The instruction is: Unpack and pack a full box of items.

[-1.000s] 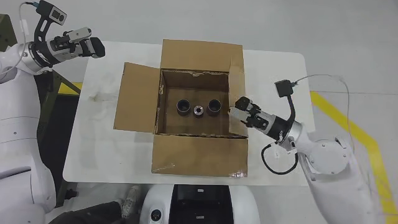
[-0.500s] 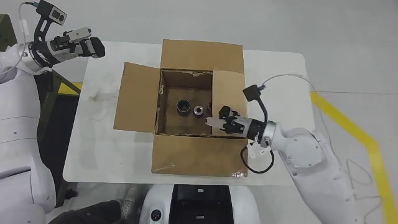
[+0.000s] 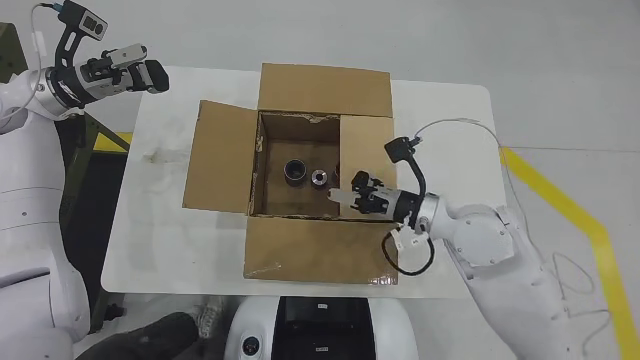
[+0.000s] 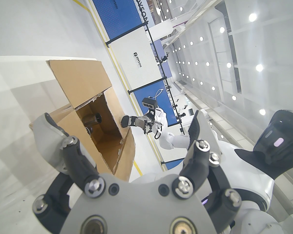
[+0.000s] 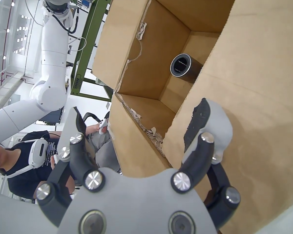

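Observation:
An open cardboard box (image 3: pixel 300 212) stands mid-table. Inside it are a dark metal cylinder (image 3: pixel 295 171) and a smaller round part (image 3: pixel 319 176). The box's right flap (image 3: pixel 365 145) leans inward over the opening and hides what lies beneath it. My right gripper (image 3: pixel 345 196) is open at this flap's front edge, and one finger (image 5: pixel 210 115) lies against the cardboard. The right wrist view looks past the flap (image 5: pixel 254 49) to the cylinder (image 5: pixel 183 68). My left gripper (image 3: pixel 150 73) is open and empty, held off the table's far left corner, with the box (image 4: pixel 88 86) farther off.
The left flap (image 3: pixel 220 160), front flap (image 3: pixel 320 250) and back flap (image 3: pixel 325 85) are spread outward on the white table (image 3: pixel 450 120). A green metal frame (image 3: pixel 90 140) stands beside the table's left edge.
My right gripper has moved left from beside the box and pushed the right flap inward, covering the right-hand cylinder. The left arm has not moved.

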